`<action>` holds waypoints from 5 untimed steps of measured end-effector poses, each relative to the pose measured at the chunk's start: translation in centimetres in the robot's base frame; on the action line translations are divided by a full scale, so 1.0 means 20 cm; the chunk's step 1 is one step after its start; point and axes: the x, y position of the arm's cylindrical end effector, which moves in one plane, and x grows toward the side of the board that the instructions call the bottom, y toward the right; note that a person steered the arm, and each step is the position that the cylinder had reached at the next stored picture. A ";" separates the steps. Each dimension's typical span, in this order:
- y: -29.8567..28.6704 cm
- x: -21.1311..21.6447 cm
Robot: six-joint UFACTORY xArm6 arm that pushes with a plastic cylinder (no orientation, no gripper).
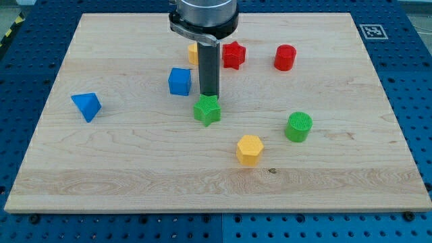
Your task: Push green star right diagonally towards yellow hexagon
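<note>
- table: pale wood, visible grain, matt
- green star: ribbed matt plastic
- green cylinder, right of the star: same ribbed plastic
- rod: dark, dull sheen
- collar above the rod: shiny metal

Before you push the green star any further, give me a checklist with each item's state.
1. My tip at the green star: ok, it sits at the star's top edge; actual contact cannot tell.
2. Push side: not ok for a diagonal; the tip is above the star, not up-left of it.
3. Yellow hexagon located: ok, lower right of the star.
4. Path between star and hexagon: ok, bare wooden board.
5. Blue cube clearance: ok, left of the rod, apart from it.
6. Green cylinder: ok, right of the path.
</note>
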 end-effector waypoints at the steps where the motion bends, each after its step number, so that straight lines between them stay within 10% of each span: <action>1: 0.00 0.04; 5: -0.01 0.09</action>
